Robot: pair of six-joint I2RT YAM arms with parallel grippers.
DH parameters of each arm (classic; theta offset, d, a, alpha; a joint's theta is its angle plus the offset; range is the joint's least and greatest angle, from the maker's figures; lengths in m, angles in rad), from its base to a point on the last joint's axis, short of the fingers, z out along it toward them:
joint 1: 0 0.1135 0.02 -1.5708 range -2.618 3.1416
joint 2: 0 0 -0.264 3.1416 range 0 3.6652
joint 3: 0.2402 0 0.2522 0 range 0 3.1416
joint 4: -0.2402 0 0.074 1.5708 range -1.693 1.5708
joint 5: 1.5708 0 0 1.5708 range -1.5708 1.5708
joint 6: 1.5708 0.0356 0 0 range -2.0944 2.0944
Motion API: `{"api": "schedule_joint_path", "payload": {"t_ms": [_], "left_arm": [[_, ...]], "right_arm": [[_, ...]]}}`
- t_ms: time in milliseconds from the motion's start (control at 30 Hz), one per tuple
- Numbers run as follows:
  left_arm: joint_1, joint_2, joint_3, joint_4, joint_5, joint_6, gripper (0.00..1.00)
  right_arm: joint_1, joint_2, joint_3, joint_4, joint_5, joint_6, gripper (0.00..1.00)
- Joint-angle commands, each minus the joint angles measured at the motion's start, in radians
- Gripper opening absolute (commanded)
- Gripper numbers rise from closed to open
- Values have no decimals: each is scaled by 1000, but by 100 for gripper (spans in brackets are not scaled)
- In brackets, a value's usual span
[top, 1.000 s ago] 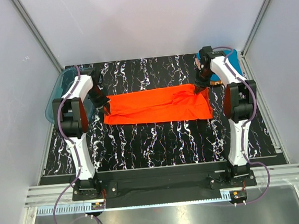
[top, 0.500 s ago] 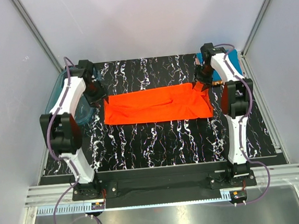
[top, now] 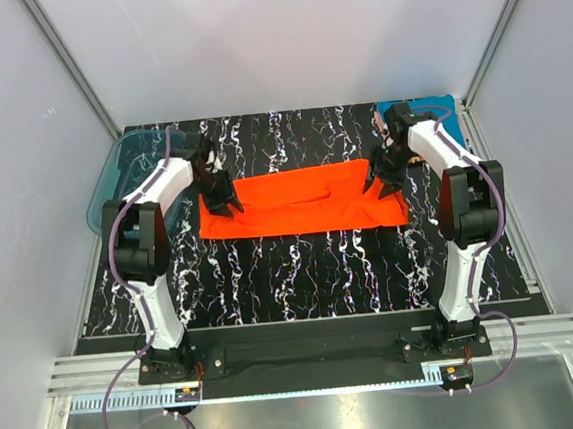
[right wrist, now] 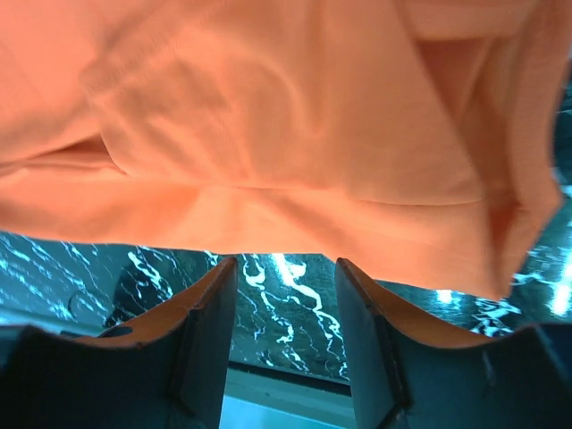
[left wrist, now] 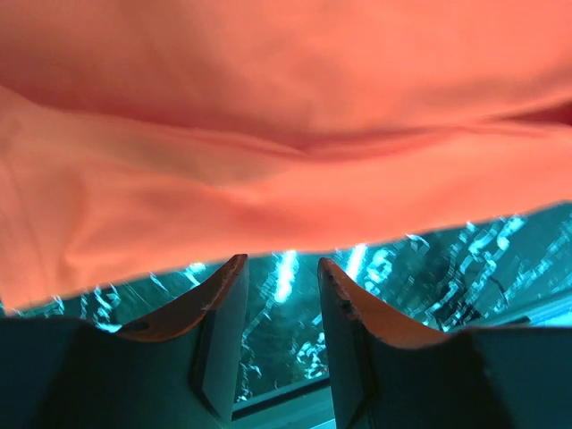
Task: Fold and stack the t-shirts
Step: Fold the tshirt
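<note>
Dial: read on the top view; 12 o'clock is the far edge of the table (top: 302, 273); the arm bases sit at 6 o'clock
Orange shirt (top: 300, 201): lies flat just toward 12 o'clock of centre; folded into a long band running 9 to 3 o'clock; a soft crease runs along its length
Teal shirt (top: 448, 108): in the 1 o'clock corner, partly hidden by the right arm; appears already folded; judged the base of the stack
Tub (top: 111, 180): at 10 o'clock, on the table's far left corner; contents cannot be told
Left gripper (top: 228, 206): over the band's 9 o'clock end; fingers (left wrist: 219, 286) apart; bare table shows between them; nothing held
Right gripper (top: 382, 188): over the band's 3 o'clock end; fingers apart; nothing held; the cloth edge lies just beyond the tips
Done: lengthwise fold of the orange shirt, judged from its narrow shape
Left: cross fold bringing the ends together into a square; transfer onto the teal shirt; any other shirts cannot be seen from here
Progress: judged about midway on this shirt
</note>
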Motion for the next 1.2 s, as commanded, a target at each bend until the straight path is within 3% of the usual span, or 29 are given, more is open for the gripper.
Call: {"api": "schedule_joint_path", "payload": {"t_ms": [0,133,367,700,867,1167], "left_arm": [[56,48,33,16,-12,-2,41],[99,88,-1,-26,-57,-10,37],[103,-13,-179,29,-113,-46,41],[99,-96,-390,37,-77,-69,40],[74,-152,-369,6,-45,-4,39],[-110,-257,-242,-90,-52,160,43]], "right_arm": [[15,-46,-47,71,-72,8,54],[13,-49,-105,87,-35,15,52],[7,-3,-142,101,43,19,52],[-23,35,-113,67,120,25,54],[-22,57,-93,64,129,5,56],[-22,178,52,71,68,55,58]]}}
